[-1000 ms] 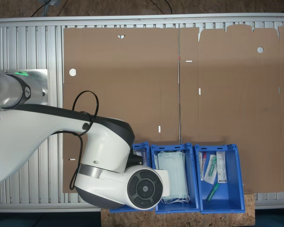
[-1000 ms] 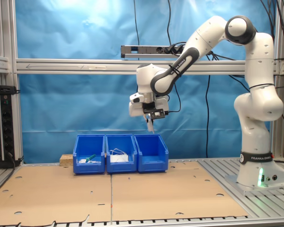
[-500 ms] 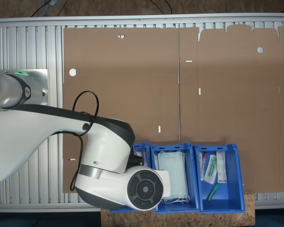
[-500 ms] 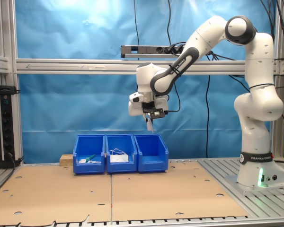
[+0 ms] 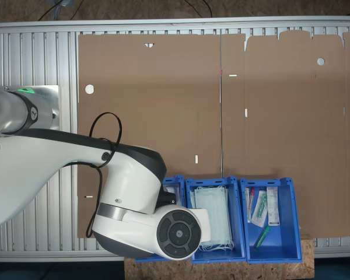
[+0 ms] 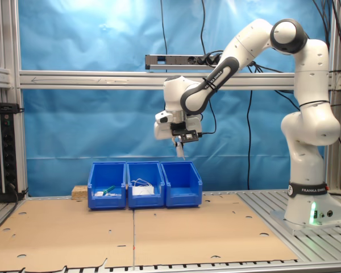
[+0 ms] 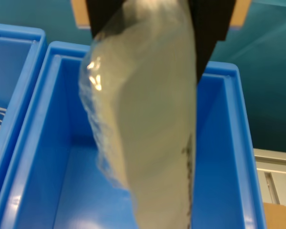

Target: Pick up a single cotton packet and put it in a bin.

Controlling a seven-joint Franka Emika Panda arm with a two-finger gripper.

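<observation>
In the second exterior view my gripper (image 6: 179,149) hangs well above the bin (image 6: 182,185) at the second exterior view's right end of the blue row. It is shut on the cotton packet (image 6: 181,153). In the wrist view the pale, crinkled cotton packet (image 7: 148,119) dangles between my dark fingers (image 7: 209,28), straight over the bin's (image 7: 219,157) bare blue floor. In the first exterior view my arm covers this bin, leaving a corner (image 5: 174,181) of it visible.
Beside it stand a blue bin of face masks (image 5: 213,181) (image 6: 145,186) and a blue bin of syringe packs (image 5: 291,217) (image 6: 107,187). Brown cardboard (image 5: 221,105) covers the table. A wooden block (image 6: 78,191) lies beside the row. The arm's base (image 6: 310,213) stands at the second exterior view's right.
</observation>
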